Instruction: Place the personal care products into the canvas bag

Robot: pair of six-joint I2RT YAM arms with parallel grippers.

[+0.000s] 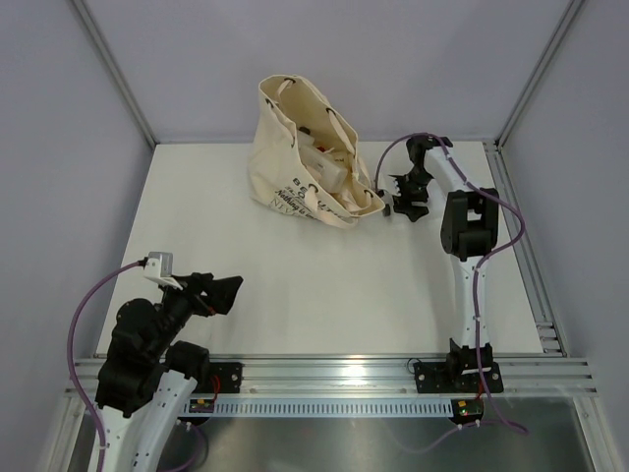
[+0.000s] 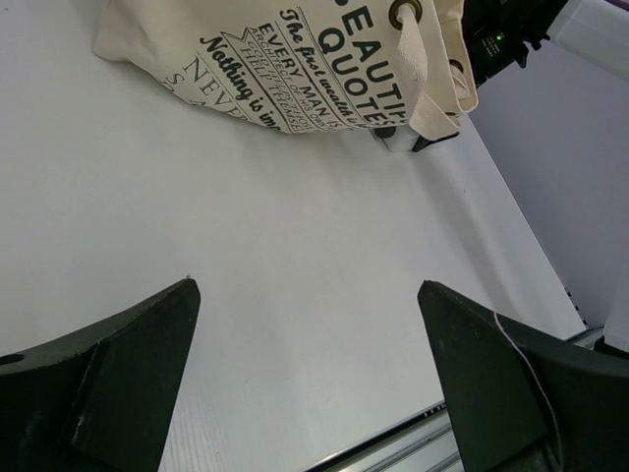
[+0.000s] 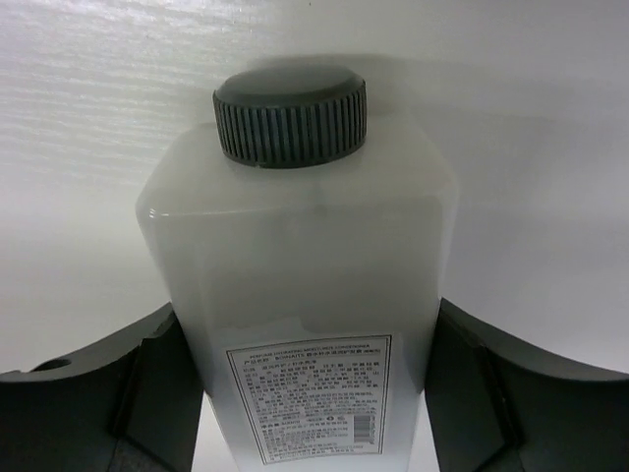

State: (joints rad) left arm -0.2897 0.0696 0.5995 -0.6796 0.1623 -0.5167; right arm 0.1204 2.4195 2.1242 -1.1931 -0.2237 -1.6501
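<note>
The cream canvas bag [image 1: 295, 147] with black lettering stands at the back of the table, its mouth open toward the right. Several products lie inside it, among them a flat white one [image 1: 329, 175]. The bag's lettered front also shows in the left wrist view [image 2: 295, 69]. My right gripper [image 1: 403, 203] is just right of the bag's mouth. In the right wrist view it [image 3: 307, 310] is shut on a white bottle [image 3: 305, 265] with a dark ribbed cap, low over the table. My left gripper [image 1: 224, 291] [image 2: 307, 286] is open and empty over the near left of the table.
The white table [image 1: 324, 285] has a metal rail [image 1: 344, 374] along its near edge and another down its right side [image 1: 526, 256]. Grey walls stand close behind and on both sides.
</note>
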